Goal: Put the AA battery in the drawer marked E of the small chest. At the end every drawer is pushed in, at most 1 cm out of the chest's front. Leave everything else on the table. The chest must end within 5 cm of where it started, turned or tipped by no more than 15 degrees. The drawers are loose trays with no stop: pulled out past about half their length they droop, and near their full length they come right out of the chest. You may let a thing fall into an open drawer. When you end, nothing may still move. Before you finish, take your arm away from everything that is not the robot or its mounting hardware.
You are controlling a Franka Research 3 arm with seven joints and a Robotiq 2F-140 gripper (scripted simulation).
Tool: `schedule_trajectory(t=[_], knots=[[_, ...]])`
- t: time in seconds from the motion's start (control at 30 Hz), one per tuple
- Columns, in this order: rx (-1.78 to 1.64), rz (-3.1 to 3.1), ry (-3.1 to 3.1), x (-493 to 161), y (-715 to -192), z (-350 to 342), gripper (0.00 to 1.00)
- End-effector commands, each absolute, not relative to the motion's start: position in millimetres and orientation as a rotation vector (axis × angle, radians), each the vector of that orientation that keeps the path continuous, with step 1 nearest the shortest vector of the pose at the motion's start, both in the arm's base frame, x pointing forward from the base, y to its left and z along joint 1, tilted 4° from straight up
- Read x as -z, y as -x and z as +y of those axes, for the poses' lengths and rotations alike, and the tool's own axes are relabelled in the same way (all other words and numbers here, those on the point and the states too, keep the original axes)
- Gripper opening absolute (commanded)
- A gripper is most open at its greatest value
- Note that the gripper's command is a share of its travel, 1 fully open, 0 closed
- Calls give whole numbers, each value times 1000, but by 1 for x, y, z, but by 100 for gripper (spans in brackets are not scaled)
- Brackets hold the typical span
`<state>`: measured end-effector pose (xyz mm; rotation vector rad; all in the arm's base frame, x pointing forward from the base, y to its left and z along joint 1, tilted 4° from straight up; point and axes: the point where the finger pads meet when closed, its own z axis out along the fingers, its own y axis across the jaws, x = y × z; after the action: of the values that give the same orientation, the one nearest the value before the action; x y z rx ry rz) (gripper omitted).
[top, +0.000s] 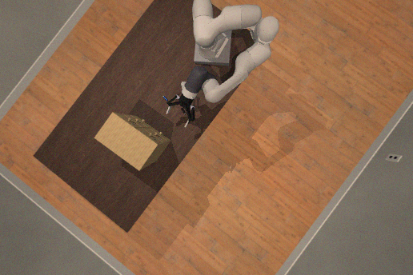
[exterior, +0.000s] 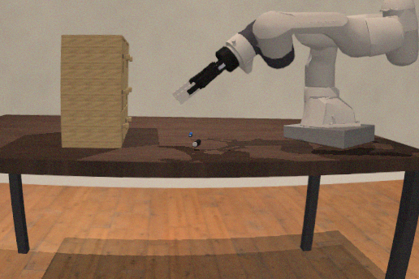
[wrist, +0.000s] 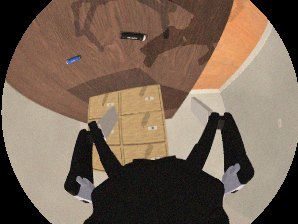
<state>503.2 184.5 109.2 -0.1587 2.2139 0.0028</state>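
The small wooden chest (exterior: 92, 91) stands at the left of the dark table, its front with small knobs facing my arm. It also shows in the top view (top: 129, 141) and in the wrist view (wrist: 132, 125), where I see two columns of drawers, all looking pushed in. I cannot read the letters. A short black cylinder with a pale end, likely the AA battery (exterior: 196, 143), lies on the table; it also shows in the wrist view (wrist: 133, 36). My gripper (exterior: 182, 95) is open and empty. It hangs well above the table, tilted toward the chest, above the battery (wrist: 154, 116).
A small blue object (exterior: 190, 134) lies on the table close behind the battery; it also shows in the wrist view (wrist: 73, 59) and the top view (top: 164, 97). My arm's base (exterior: 330, 132) stands at the table's right.
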Motion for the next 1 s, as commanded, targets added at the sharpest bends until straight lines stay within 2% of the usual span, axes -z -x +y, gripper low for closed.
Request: schedule_trajectory(t=[0.0, 0.97], knots=[[5, 2227, 161, -119, -501, 184, 100], [20, 2407, 166, -143, -479, 183, 100]])
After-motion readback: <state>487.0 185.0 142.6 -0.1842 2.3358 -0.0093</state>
